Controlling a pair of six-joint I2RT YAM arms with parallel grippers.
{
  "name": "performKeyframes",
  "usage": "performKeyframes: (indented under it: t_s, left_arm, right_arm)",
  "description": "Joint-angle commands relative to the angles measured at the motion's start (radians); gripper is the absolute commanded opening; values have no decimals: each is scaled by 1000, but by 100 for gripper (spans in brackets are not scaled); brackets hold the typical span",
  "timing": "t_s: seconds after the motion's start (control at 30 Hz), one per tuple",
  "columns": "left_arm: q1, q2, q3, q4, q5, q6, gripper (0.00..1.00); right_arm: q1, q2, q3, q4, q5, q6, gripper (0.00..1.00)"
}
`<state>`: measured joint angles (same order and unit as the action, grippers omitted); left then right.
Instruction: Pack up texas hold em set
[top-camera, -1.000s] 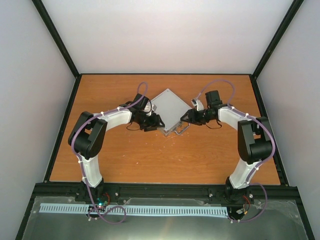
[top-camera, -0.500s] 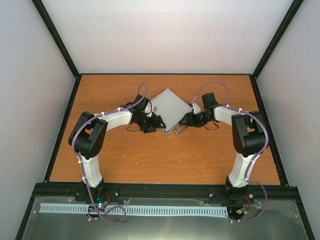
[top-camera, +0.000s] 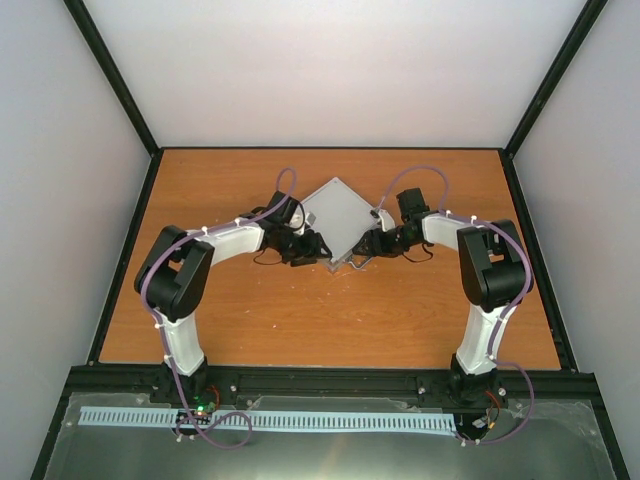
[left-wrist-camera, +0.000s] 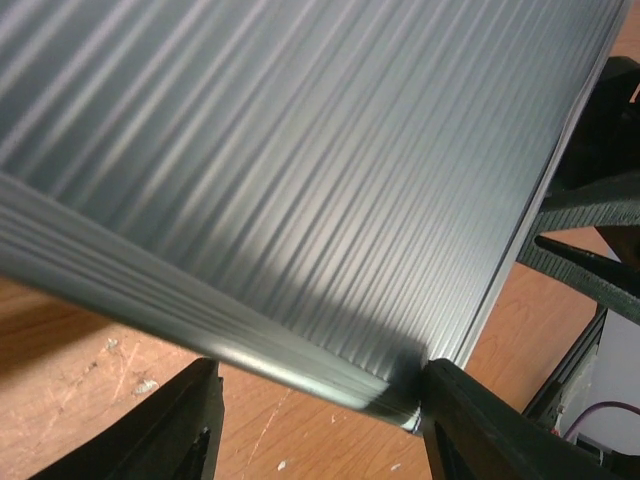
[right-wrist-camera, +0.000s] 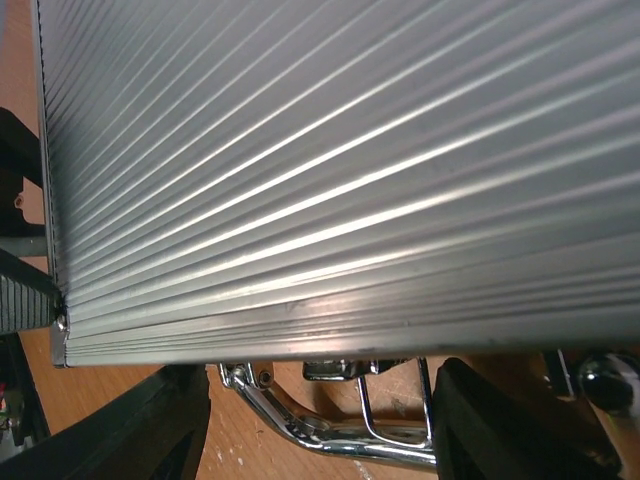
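The left pincer (left-wrist-camera: 318, 405) gapes astride the near corner of the ribbed silver aluminium case (left-wrist-camera: 300, 150). The right pincer (right-wrist-camera: 320, 400) gapes over its chrome handle (right-wrist-camera: 330, 437). Uneven nudges may spin it.

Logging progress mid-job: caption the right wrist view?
Closed ribbed aluminium case above its chrome handle, straddled by the right gripper.

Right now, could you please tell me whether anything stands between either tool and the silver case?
Nothing visible does. The left tool straddles a corner of the closed case, and the right tool is at the edge with the chrome handle.
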<state>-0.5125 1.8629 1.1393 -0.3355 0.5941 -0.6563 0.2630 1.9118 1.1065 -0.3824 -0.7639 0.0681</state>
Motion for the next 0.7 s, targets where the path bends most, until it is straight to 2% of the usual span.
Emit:
performKeyframes:
  t_s: [0.0, 0.23, 0.67]
  left_arm:
    - [-27, -13, -38, -53, -15, -1, 54]
    - [-27, -26, -50, -53, -22, -1, 54]
    - [-27, -10, -69, -48, -23, 1, 51]
  right_arm:
    - [18, -26, -17, -36, -61, 51, 62]
    - [17, -43, -36, 17, -153, 177, 61]
    - [10, -41, -7, 94, -156, 387, 60]
